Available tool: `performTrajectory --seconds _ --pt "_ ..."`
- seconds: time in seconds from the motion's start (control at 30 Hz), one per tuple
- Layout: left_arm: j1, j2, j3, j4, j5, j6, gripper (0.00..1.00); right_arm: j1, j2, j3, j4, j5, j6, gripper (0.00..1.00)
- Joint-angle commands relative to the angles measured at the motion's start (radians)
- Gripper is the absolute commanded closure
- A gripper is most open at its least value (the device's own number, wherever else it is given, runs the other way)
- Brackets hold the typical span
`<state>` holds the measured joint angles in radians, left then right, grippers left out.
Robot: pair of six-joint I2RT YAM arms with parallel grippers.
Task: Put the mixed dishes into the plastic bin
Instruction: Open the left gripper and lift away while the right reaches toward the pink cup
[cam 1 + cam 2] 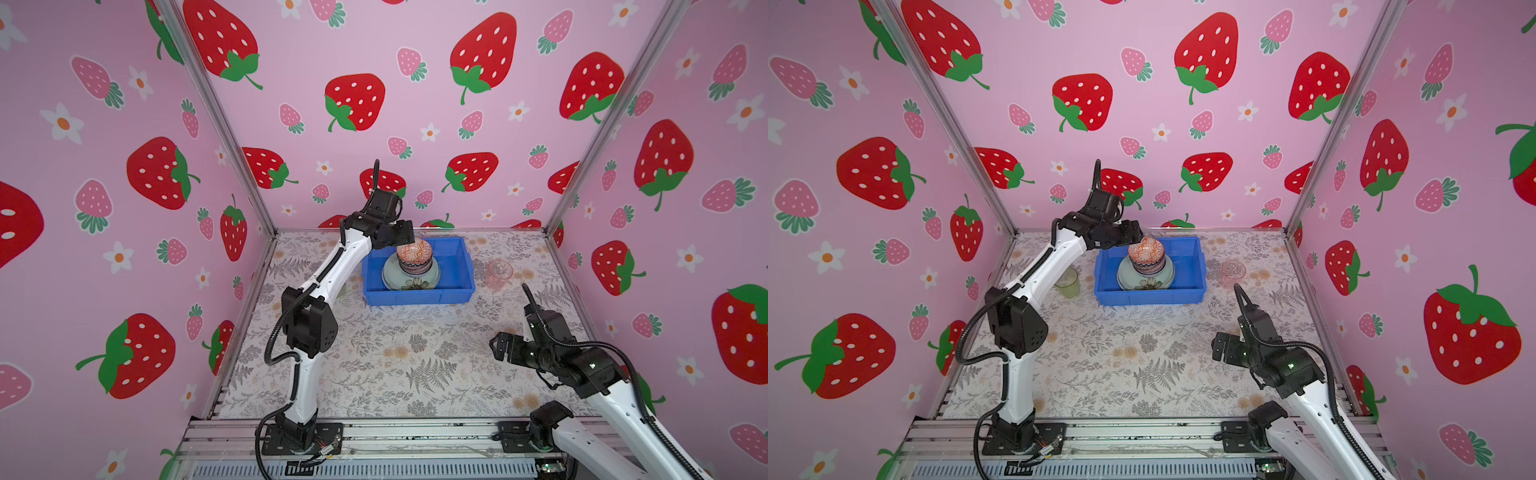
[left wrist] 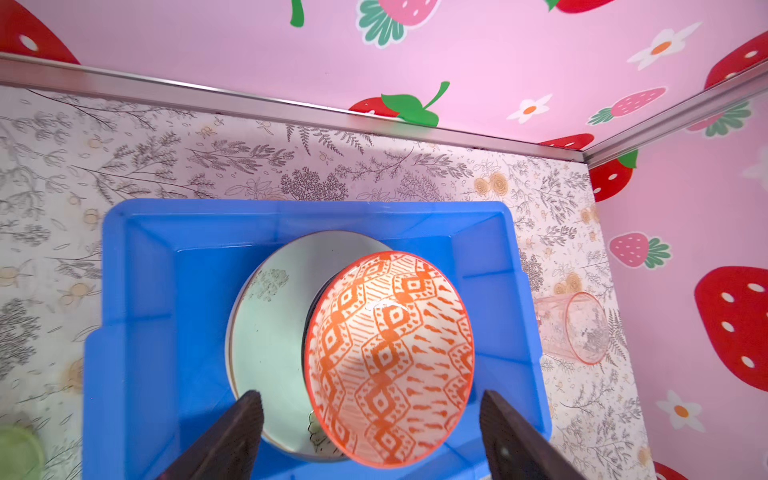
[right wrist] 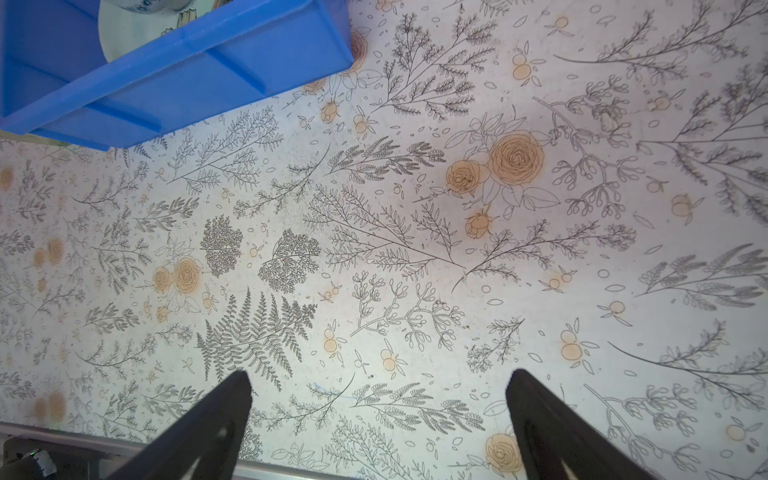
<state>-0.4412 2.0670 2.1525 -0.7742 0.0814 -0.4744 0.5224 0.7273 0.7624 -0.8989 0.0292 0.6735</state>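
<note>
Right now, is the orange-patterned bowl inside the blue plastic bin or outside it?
Inside. The orange-patterned bowl tops a bowl stack on the pale green plate within the blue plastic bin.

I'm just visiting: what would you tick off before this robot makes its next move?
1. Left gripper open over orange-red patterned bowl: ok.
2. Bowl inside blue plastic bin, stacked over pale green plate: ok.
3. Bowl sitting level: cannot tell.
4. Right gripper open, empty: ok.
5. Pink glass tumbler binned: not ok, on table.
6. Green glass tumbler binned: not ok, on table.
</note>
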Motion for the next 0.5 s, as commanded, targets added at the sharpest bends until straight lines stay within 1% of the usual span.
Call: performTrajectory --seconds 0.0,0.1,0.17,0.27,0.37,0.47 --pt "0.009 -0.098 -0.097 0.012 -0.052 0.021 0.10 -0.004 0.065 0.064 0.017 0.055 -0.052 0.01" --pt "0.021 -0.193 -0.205 0.041 -0.070 0.032 0.08 -0.011 0.154 0.113 0.033 0.081 -0.086 0.01" --pt "0.032 -0.261 -0.274 0.054 -0.101 0.037 0.07 -0.023 0.243 0.159 0.041 0.092 -0.120 0.01" --pt "0.056 -0.344 -0.358 0.070 -0.102 0.031 0.06 -0.063 0.350 0.222 0.066 0.072 -0.192 0.01" --pt "0.072 -0.425 -0.444 0.063 -0.092 0.035 0.06 -0.144 0.461 0.298 0.086 0.032 -0.265 0.01" --pt "0.088 -0.504 -0.525 0.038 -0.095 0.066 0.06 -0.248 0.564 0.370 0.110 -0.034 -0.308 0.01"
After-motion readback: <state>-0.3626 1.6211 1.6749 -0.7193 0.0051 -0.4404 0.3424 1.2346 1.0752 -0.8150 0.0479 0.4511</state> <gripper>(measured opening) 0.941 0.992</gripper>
